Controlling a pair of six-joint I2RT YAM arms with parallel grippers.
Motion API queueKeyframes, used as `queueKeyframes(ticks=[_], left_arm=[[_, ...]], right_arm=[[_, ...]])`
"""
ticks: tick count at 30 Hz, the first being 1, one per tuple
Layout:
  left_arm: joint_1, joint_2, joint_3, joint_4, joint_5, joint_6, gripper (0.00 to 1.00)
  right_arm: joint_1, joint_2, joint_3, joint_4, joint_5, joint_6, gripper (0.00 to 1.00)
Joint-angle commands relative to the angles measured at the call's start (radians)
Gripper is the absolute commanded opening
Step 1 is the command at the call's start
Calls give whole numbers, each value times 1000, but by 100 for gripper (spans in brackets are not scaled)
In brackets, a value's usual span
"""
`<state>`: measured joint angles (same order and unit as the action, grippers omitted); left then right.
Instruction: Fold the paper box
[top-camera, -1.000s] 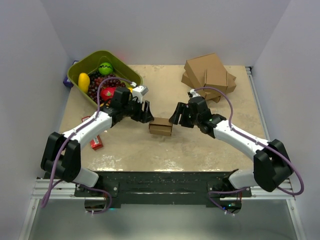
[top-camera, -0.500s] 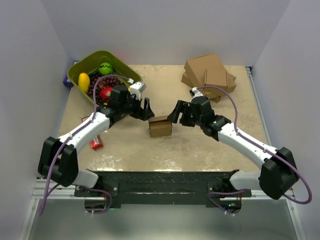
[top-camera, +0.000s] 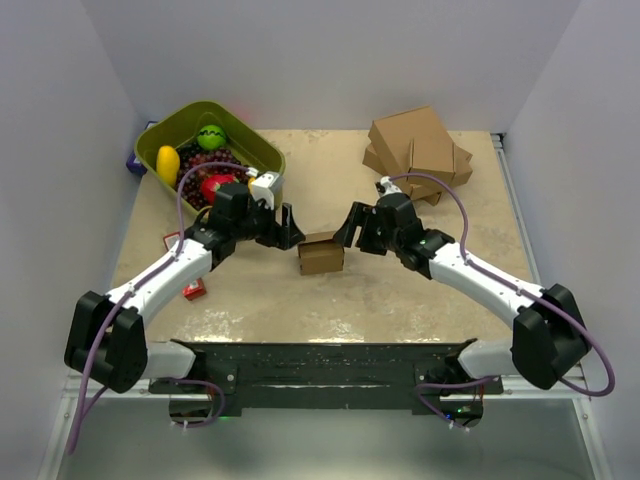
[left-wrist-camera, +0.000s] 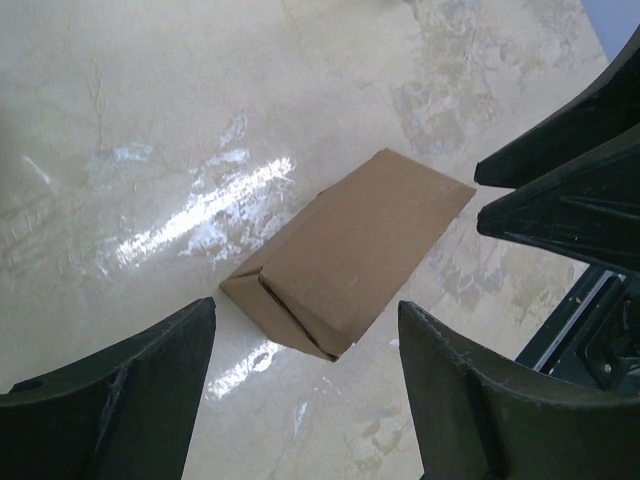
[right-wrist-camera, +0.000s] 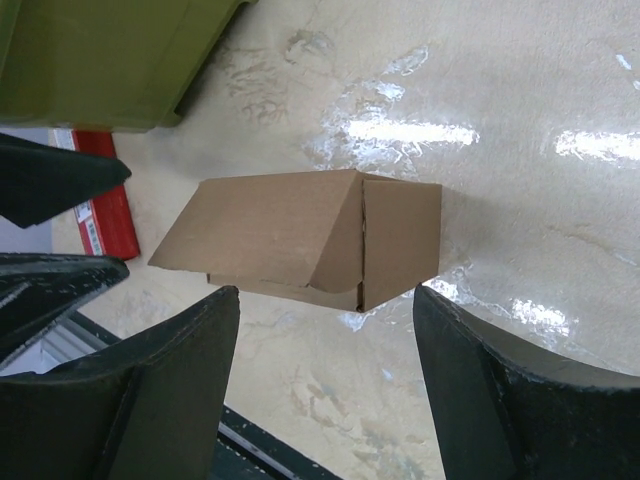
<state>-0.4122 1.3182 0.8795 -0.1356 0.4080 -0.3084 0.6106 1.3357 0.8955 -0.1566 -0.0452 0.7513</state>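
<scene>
The paper box (top-camera: 320, 254) is a small brown kraft box lying on the table between the two arms. In the left wrist view the box (left-wrist-camera: 350, 250) lies ahead of the open fingers. In the right wrist view the box (right-wrist-camera: 310, 240) shows its lid panel slightly raised over the side flap. My left gripper (top-camera: 287, 226) is open just left of the box and holds nothing. My right gripper (top-camera: 349, 229) is open just right of the box and holds nothing. Neither gripper touches the box.
A green bin (top-camera: 174, 133) with fruit stands at the back left. A stack of larger brown cartons (top-camera: 418, 150) sits at the back right. A red packet (top-camera: 193, 290) lies under the left arm. It also shows in the right wrist view (right-wrist-camera: 105, 210).
The left arm has risen slightly, staying by the box's left side. The box has shifted slightly and now sits squarer. The right gripper has stayed near the box's right side.
</scene>
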Motion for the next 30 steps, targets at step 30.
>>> queueKeyframes(ticks=[30], left_arm=[[7, -13, -74, 74, 20, -47, 70]], right_arm=[[2, 59, 17, 86, -7, 42, 72]])
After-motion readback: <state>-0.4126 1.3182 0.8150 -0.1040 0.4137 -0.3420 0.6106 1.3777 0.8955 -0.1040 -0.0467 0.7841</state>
